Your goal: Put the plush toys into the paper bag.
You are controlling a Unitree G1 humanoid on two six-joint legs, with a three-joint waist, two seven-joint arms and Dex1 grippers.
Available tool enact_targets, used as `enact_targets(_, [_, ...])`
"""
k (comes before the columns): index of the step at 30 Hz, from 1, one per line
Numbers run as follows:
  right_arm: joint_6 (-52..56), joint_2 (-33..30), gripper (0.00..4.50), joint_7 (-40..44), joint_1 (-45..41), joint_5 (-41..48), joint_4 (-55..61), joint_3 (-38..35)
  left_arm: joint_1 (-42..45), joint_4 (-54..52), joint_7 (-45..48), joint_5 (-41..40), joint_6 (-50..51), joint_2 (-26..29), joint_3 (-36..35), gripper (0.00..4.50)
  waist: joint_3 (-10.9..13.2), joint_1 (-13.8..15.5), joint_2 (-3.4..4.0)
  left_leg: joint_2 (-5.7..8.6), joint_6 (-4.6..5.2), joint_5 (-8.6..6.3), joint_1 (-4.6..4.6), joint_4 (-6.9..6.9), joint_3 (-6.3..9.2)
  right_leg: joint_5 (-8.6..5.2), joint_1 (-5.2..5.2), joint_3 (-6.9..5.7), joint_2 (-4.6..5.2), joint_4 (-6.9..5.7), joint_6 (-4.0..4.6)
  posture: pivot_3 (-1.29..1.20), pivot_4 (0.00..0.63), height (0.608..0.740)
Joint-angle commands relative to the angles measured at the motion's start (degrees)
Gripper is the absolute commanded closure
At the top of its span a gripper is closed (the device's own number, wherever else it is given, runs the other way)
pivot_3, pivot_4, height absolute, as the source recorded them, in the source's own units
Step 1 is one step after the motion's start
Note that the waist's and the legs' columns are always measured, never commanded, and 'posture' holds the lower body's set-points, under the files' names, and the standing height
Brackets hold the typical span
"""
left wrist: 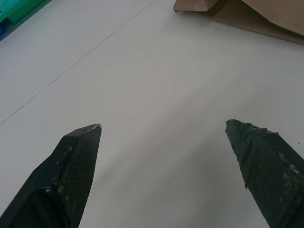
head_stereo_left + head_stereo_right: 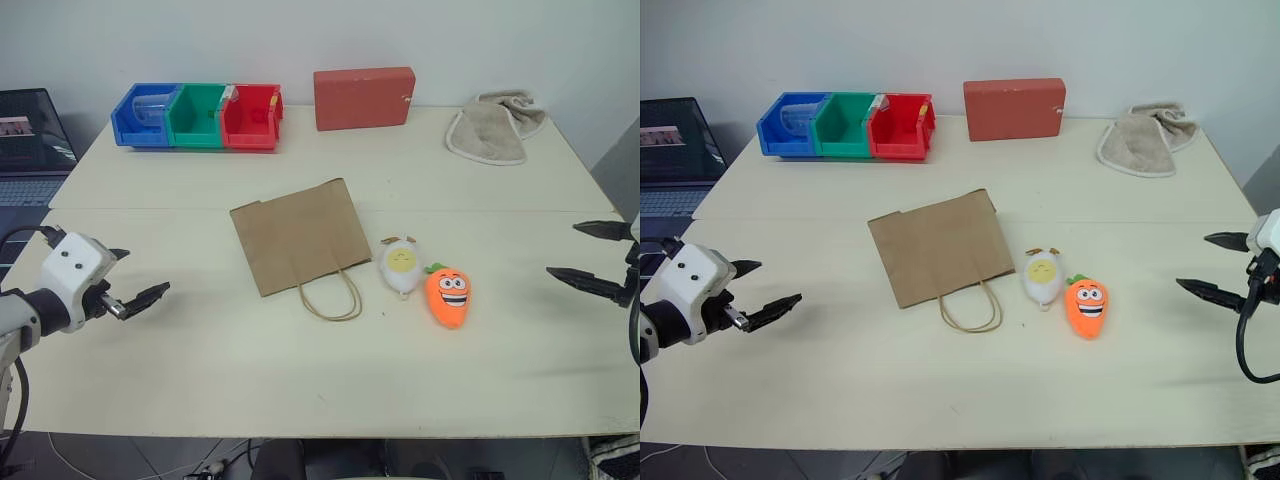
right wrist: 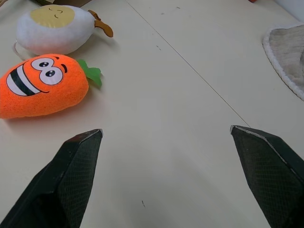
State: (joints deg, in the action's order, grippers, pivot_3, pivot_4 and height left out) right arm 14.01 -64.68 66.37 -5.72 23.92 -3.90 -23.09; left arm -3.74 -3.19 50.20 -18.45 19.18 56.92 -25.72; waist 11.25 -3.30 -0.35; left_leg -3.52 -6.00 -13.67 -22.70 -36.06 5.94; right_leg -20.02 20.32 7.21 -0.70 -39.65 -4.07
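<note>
Cream surface [image 2: 200, 380], seam running across the middle. Paper bag [image 2: 298, 234] lies flat near the centre, loop handles [image 2: 332, 296] pointing toward the robot's edge. Far edge: red box [image 2: 363, 97] upright, row of blue/green/red bins [image 2: 198, 116] to its left, beige towel [image 2: 495, 125] crumpled to its right. Laptop [image 2: 30, 140] off the surface at far left.

Plush toys sit just right of the bag handles, both outside the bag: white egg [image 2: 399, 266] nearer the bag, orange carrot [image 2: 448, 295] just beside it on its right, face up, green top pointing away from the robot.

Left gripper [image 2: 752, 290] hovers over bare surface at the left edge, well apart from the bag, jaws spread wide, nothing between them. Right gripper [image 2: 1218, 266] hovers at the right edge, well apart from the carrot, jaws likewise spread and empty.
</note>
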Motion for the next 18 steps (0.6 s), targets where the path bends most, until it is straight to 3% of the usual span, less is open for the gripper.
enact_targets(1, [-0.66,0.04,0.00,0.33,-0.38,0.14,1.06,-1.41,0.64,-1.63,0.33,-1.00,-0.38,0.06,-2.48,0.02,0.00,0.00,0.00,0.00,0.00,0.00,0.00,0.00,0.00,0.00,0.00,0.00,0.00,0.00,0.00,0.00,0.150,0.740])
enact_targets(8, [-0.44,0.32,0.00,-0.04,-0.65,-0.14,1.17,-1.39,0.96,-1.64,-0.29,-1.22,0.51,-0.33,-2.91,0.02,0.00,0.00,0.00,0.00,0.00,0.00,0.00,0.00,-0.01,0.00,0.00,0.00,0.00,0.00,0.00,0.00,0.150,0.740])
enact_targets(18, [-0.19,0.97,0.00,-0.91,-0.39,-0.09,2.28,-1.39,0.94,0.12,2.89,-1.70,-6.12,-1.14,-3.74,0.02,0.00,0.01,0.00,0.00,0.00,0.00,0.00,0.00,-0.01,0.00,0.00,0.00,0.00,0.00,0.00,0.00,0.150,0.740])
